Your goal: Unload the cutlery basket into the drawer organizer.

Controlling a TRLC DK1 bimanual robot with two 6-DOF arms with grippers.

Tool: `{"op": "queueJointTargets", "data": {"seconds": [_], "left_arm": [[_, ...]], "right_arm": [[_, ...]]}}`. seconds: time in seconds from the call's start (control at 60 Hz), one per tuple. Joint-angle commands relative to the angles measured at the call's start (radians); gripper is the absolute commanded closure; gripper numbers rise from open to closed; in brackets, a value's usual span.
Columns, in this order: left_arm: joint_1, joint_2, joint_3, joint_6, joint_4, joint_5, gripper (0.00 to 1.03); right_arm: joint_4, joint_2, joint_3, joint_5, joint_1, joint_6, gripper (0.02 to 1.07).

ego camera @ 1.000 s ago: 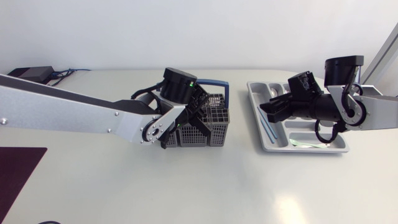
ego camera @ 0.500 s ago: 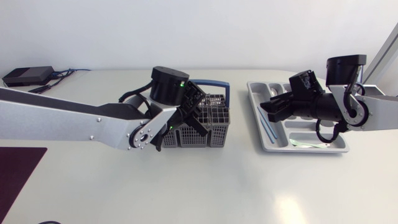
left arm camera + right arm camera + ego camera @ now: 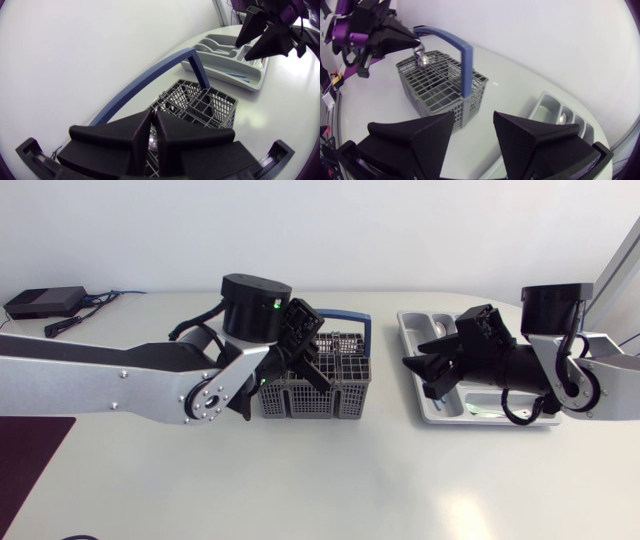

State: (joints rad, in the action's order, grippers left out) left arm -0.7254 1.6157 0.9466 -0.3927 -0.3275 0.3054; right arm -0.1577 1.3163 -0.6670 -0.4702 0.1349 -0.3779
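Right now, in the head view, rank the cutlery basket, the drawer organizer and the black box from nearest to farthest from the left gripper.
1. Cutlery basket, right beneath the left gripper.
2. Drawer organizer, off to the right side.
3. Black box, at the table's far left corner.

Head view: fixed high, facing obliquely down on the tabletop point(image 3: 330, 480), wide and distant. Left wrist view: close above the cutlery basket point(image 3: 200, 102), facing across to the drawer organizer point(image 3: 227, 62). Right wrist view: set near the organizer, facing back toward the basket. All three views share basket and organizer.
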Motion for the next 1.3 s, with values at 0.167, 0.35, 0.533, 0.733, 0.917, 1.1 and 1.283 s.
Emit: {"op": "queueJointTargets", "data": {"seconds": [0.167, 0.35, 0.533, 0.733, 0.917, 1.1, 1.283], "left_arm": [[-0.012, -0.082, -0.031, -0.012, -0.012, 0.011, 0.9], [-0.012, -0.112, -0.032, -0.012, 0.002, 0.014, 0.9], [-0.011, -0.123, -0.014, 0.005, 0.036, 0.017, 0.9], [-0.002, -0.131, 0.017, 0.026, 0.082, 0.012, 0.9], [0.001, -0.148, 0.06, 0.068, 0.154, -0.015, 0.9], [0.004, -0.154, 0.104, 0.121, 0.216, -0.048, 0.9], [0.006, -0.146, 0.138, 0.175, 0.263, -0.091, 0.9]], "right_arm": [[-0.023, -0.045, 0.073, -0.067, 0.126, -0.092, 0.47], [-0.083, -0.037, 0.087, -0.09, 0.212, -0.092, 0.47], [-0.141, -0.022, 0.07, -0.073, 0.267, -0.059, 0.47], [-0.181, -0.006, 0.055, -0.027, 0.312, -0.042, 0.47], [-0.22, -0.009, 0.052, 0.01, 0.324, -0.018, 0.47], [-0.253, -0.012, 0.067, 0.038, 0.353, -0.003, 0.47], [-0.296, -0.014, 0.084, 0.081, 0.376, 0.002, 0.47]]}}
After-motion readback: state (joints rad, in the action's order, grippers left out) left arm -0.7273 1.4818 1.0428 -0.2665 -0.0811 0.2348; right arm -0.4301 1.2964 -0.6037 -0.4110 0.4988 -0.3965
